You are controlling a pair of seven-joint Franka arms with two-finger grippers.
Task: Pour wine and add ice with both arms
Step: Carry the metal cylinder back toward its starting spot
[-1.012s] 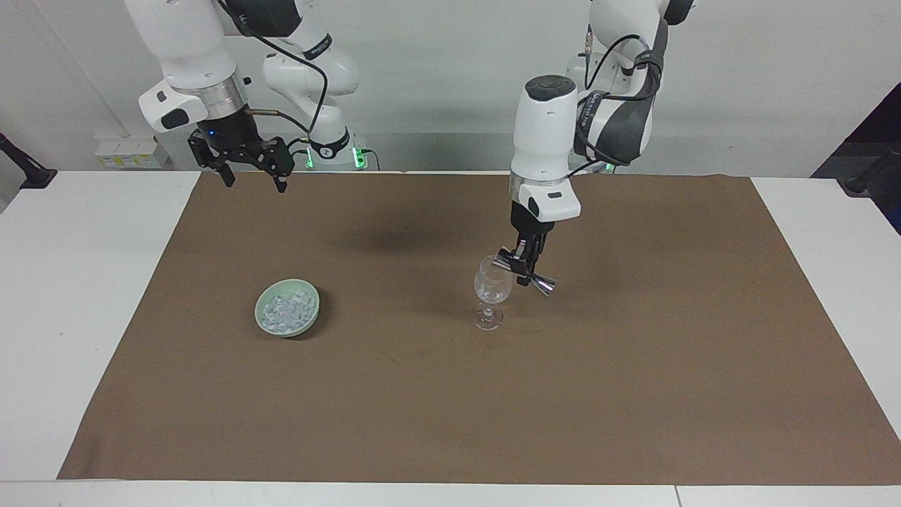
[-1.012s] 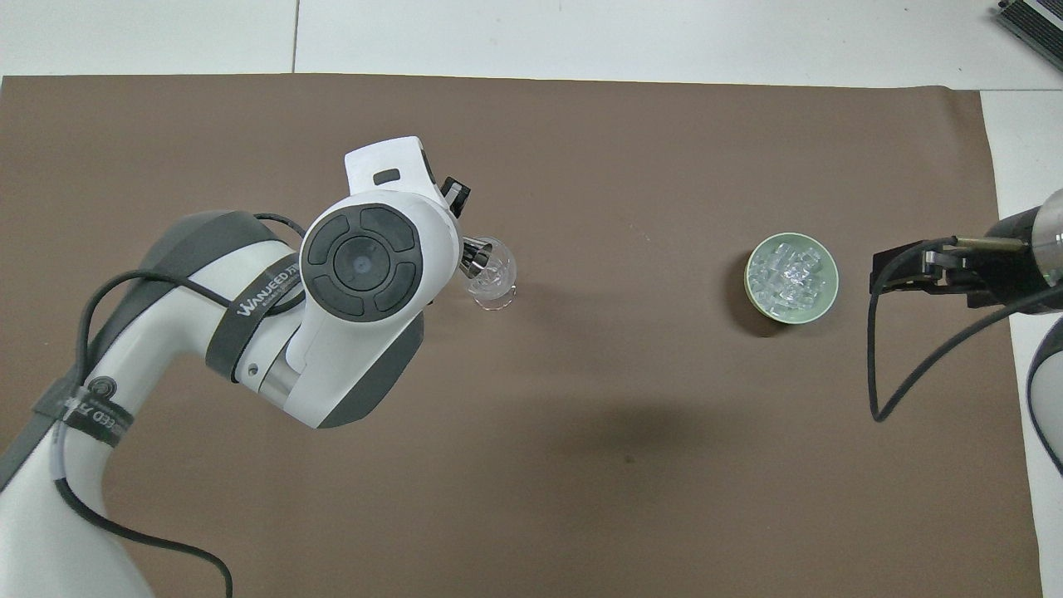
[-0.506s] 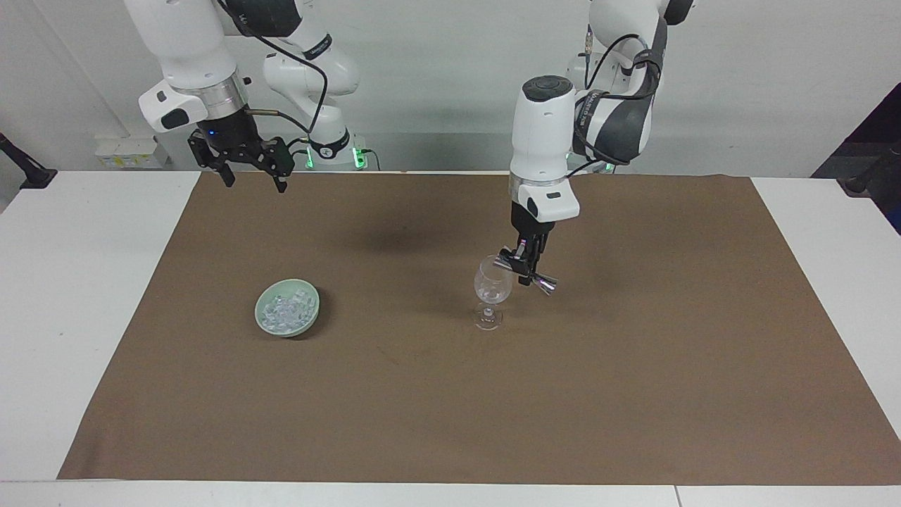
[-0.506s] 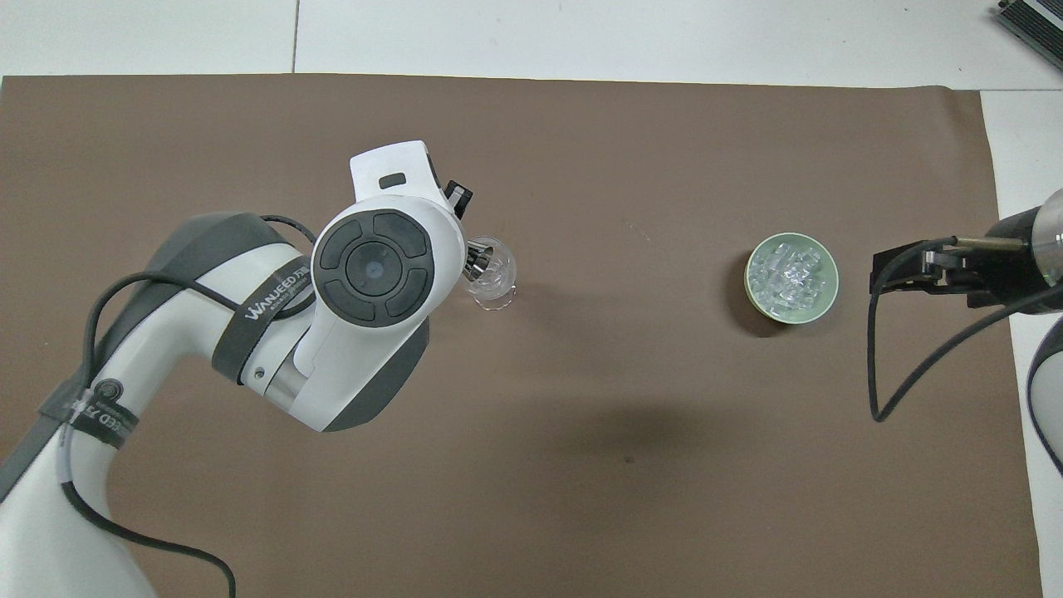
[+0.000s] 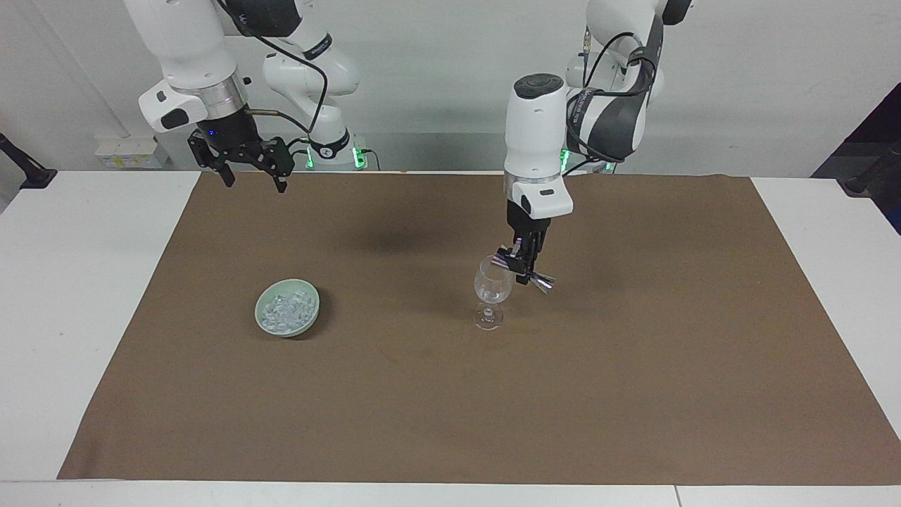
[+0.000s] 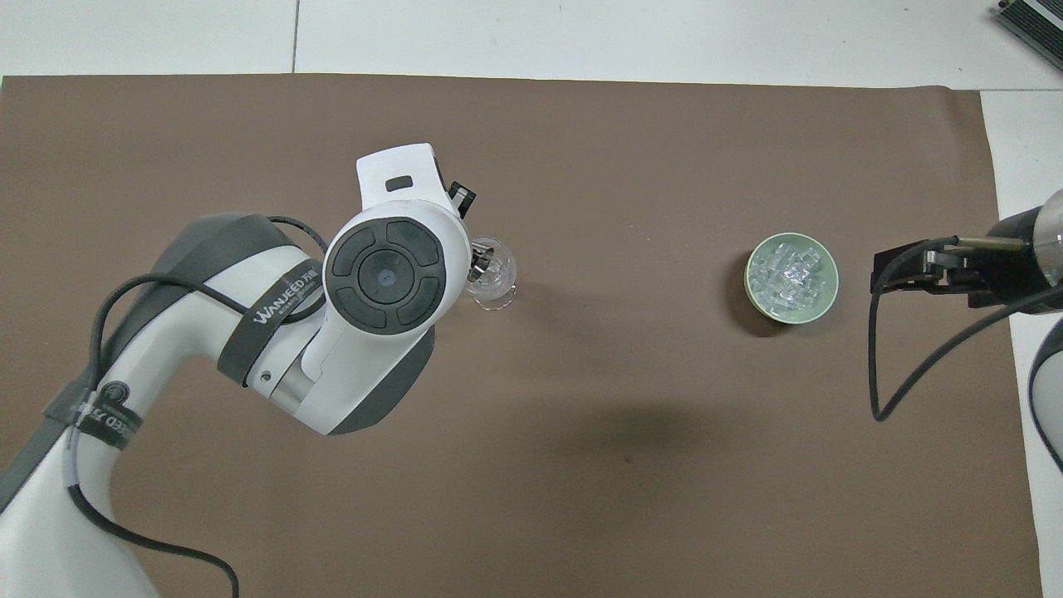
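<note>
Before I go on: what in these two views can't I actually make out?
- Left gripper: overhead, its own wrist hides it; only an end of the shiny metal jigger it grips peeks out.
- Wine glass: both views, contents too clear to tell.
- Right gripper: overhead, arm cut off by the edge.
- Ice in green bowl: cubes too small to count.

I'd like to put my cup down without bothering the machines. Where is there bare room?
The brown mat is bare between the green bowl of ice and the stemmed glass, and along the edge farthest from the robots. It is crowded at the glass, where the left pincer holds a metal cup.
</note>
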